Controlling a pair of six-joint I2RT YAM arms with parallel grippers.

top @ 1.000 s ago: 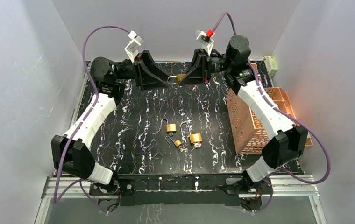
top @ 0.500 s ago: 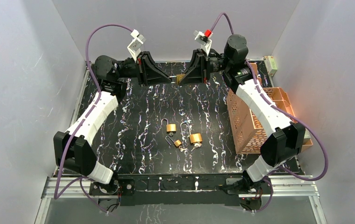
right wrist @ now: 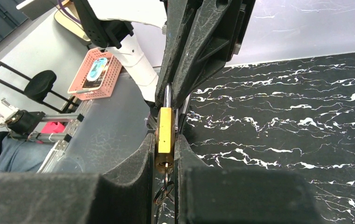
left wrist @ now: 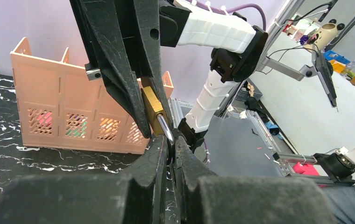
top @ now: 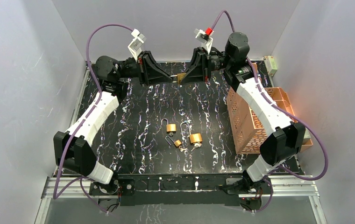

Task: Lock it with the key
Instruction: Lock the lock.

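Since a second ago the left gripper (top: 172, 80) has slid toward the right one and its jaws, then apart, have come together; the silver loop that showed in the gap between the two grippers is now partly covered, a short stretch still showing. Both grippers meet at 12 o'clock on the table (top: 133, 116), raised above its far edge.

In the left wrist view, the left gripper (left wrist: 171, 142) pinches the steel shackle (left wrist: 165, 128), with almost no gap between the jaws. The right gripper (top: 182, 79) clamps the brass padlock (top: 180, 76) by its body, jaws narrow, flat against its two faces. In the right wrist view the padlock (right wrist: 165, 130) stands on edge between the right gripper (right wrist: 165, 144) pads, with the shackle pointing away into the left fingers. A thin wire ring (right wrist: 164, 193) hangs below the body; whether a key sits in the keyhole I cannot tell.

Near the table's centre lie three spare padlocks (top: 181, 135), shackles open, close together. A peach basket (top: 255, 126) stands at 3 o'clock, along the right edge.
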